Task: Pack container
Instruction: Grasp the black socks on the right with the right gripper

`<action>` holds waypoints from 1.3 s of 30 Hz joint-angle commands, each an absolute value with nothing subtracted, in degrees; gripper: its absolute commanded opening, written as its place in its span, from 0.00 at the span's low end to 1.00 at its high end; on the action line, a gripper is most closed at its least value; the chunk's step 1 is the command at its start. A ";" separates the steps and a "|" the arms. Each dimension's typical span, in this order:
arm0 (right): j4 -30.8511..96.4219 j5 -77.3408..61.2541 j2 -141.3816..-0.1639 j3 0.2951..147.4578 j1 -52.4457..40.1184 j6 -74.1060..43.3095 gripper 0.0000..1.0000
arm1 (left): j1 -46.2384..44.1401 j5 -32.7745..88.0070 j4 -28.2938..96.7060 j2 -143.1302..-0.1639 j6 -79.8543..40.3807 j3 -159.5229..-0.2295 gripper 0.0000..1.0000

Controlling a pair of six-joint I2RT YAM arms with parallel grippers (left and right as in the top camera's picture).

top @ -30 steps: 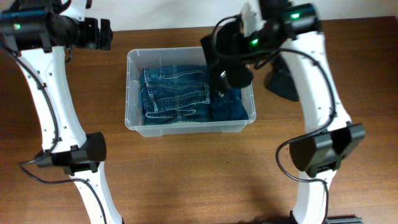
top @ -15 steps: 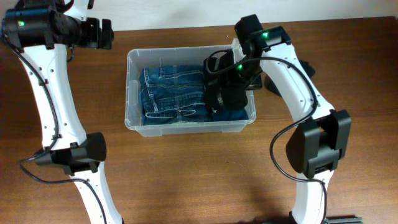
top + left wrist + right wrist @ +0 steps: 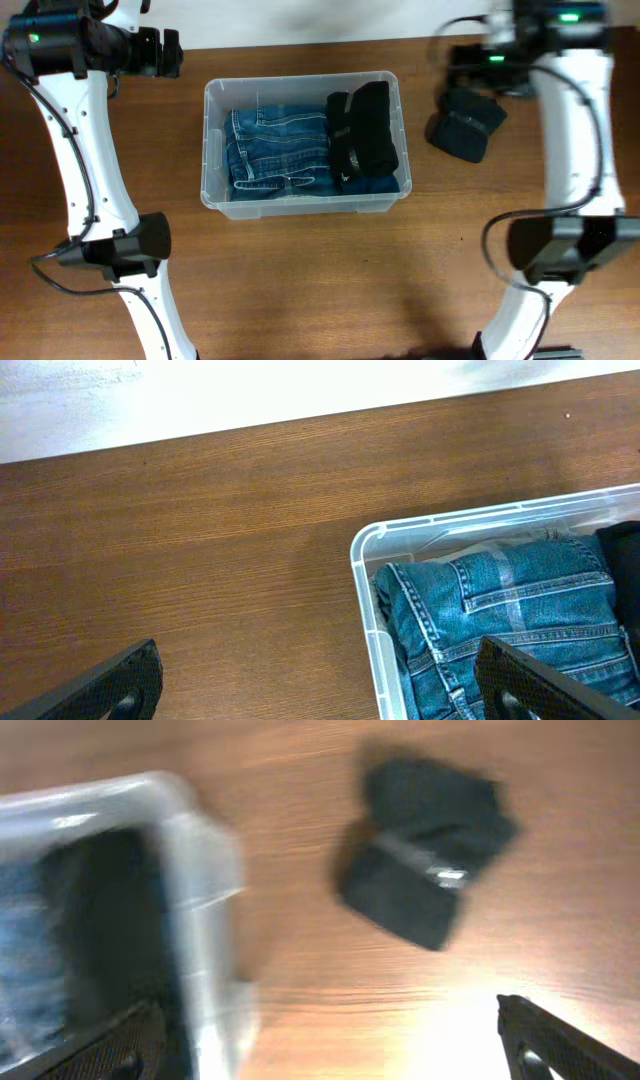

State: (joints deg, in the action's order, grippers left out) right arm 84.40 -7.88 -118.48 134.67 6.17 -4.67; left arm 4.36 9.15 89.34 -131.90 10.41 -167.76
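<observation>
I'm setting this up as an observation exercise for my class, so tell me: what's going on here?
A robot is packing clothes into a clear container. Folded jeans and a black garment already lie inside it. The right tool is open and empty above the table beside the container, where another dark folded item lies. The left tool, also open and empty, hovers over the table near the container's far left corner.

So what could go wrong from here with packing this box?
The container already looks full: jeans and a black garment cover its floor, so the black bundle on the table may end up sticking above the rim. Also, the right wrist view is blurred, so the open right gripper might nudge that bundle instead of grasping it.
</observation>
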 commanded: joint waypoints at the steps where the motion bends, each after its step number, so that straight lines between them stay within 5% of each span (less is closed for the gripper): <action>1: 82.43 -14.15 -119.63 130.96 15.22 -3.31 0.98 | 4.45 8.99 89.43 -131.66 9.89 -167.65 0.99; 8: 70.65 -23.53 -122.43 111.09 23.35 -3.20 1.00 | 4.45 8.95 89.93 -131.66 9.93 -167.65 0.99; 19: 42.35 -26.57 -122.54 87.57 18.63 -2.13 0.89 | 4.45 8.95 88.53 -131.66 9.93 -167.65 0.99; 22: 39.68 -26.57 -122.58 87.37 17.02 -2.11 0.78 | 4.45 8.95 88.53 -131.66 9.93 -167.65 0.99; 25: 36.93 -26.57 -122.58 87.37 14.52 -2.13 0.55 | 4.45 8.97 88.51 -131.66 9.93 -167.65 0.99; 27: 36.18 -26.57 -122.54 87.50 12.99 -2.13 0.17 | 4.45 8.95 88.29 -131.66 9.91 -167.65 0.99; 28: 36.36 -26.57 -122.52 87.85 12.71 -2.13 0.08 | 4.45 8.95 88.16 -131.66 9.93 -167.65 0.99; 39: 60.38 -26.79 -112.79 117.45 11.20 1.56 0.04 | 4.47 8.93 86.52 -131.66 9.93 -167.65 0.99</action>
